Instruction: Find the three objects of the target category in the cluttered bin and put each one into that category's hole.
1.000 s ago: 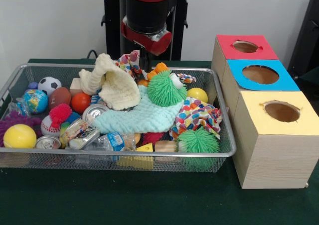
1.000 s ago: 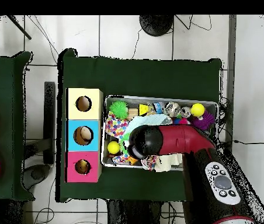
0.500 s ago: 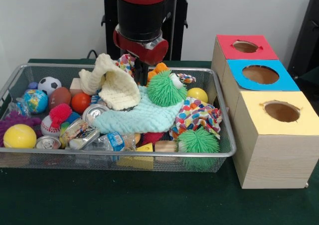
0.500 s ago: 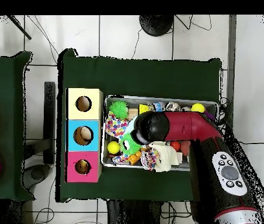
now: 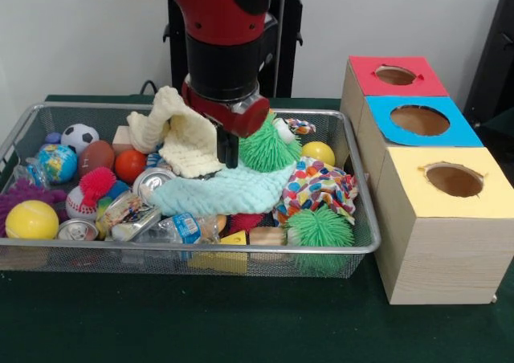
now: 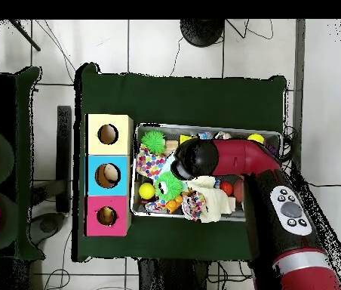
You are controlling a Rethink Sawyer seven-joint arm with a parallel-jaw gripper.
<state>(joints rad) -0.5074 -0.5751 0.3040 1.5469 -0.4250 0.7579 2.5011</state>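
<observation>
**Gripper low over centre of the cluttered bin, beside the large green spiky ball**

Wire-mesh metal bin sits on the dark green tabletop, packed nearly rim to rim. Just beside its right rim in the front view stands a row of three wooden boxes, each with a round hole on top: yellow-topped box nearest the camera, blue-topped box in the middle, red-topped box furthest. Bare tabletop runs along the camera side of the bin; inside the bin little open room shows.

The red and black arm comes down over the bin's middle. The dark gripper hangs just above the pale mint knitted cloth, between the cream knitted cloth on its one side and the large green spiky rubber ball on the other, very close to both. Its fingers are together; the arm hides them in the overhead view.

Target category is not evident. Candidates: a second green spiky ball at the near rim, a multicoloured dotted cloth, a yellow ball, well apart a larger yellow ball at the opposite end.
</observation>
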